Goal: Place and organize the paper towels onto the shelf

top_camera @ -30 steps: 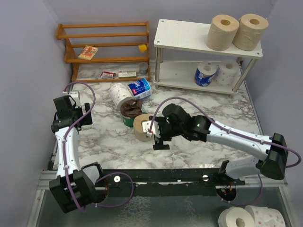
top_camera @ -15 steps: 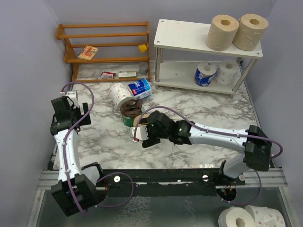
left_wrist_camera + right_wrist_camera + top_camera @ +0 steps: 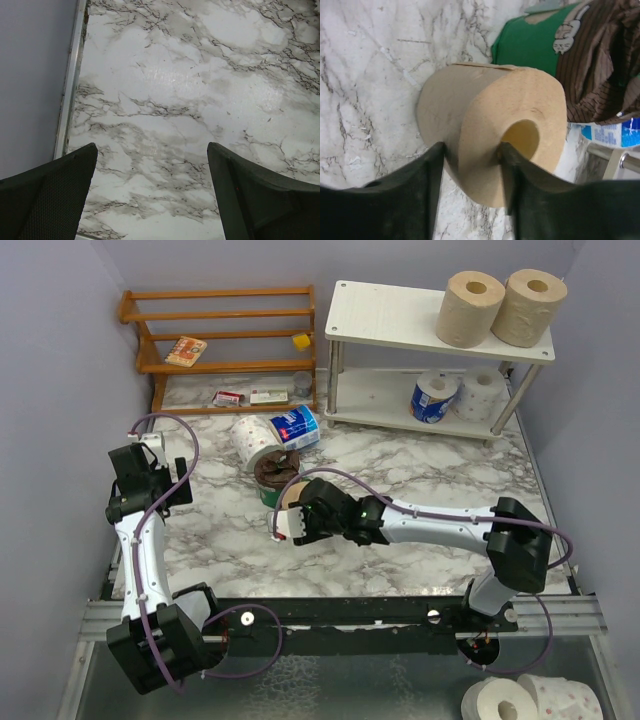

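A tan paper towel roll (image 3: 291,496) stands on its end on the marble table, touching the green and brown snack bag (image 3: 274,473). My right gripper (image 3: 290,521) is closing on this roll's wall (image 3: 490,110), one finger on the outside and one at the edge of the hollow core. The white shelf (image 3: 380,315) stands at the back right with two tan rolls (image 3: 471,308) on its top tier, and a blue-wrapped roll (image 3: 434,396) and a white dotted roll (image 3: 480,392) on its lower tier. My left gripper (image 3: 137,468) hangs open and empty over bare marble (image 3: 151,147).
A white dotted roll (image 3: 254,440) and a blue-wrapped roll (image 3: 296,427) lie behind the snack bag. The orange-brown wooden rack (image 3: 220,340) with small items stands at the back left. Two more rolls (image 3: 530,700) sit below the table at bottom right.
My right arm has swung left and reached onto the tan roll, its fingers now straddling the roll's wall. The left arm has barely moved.
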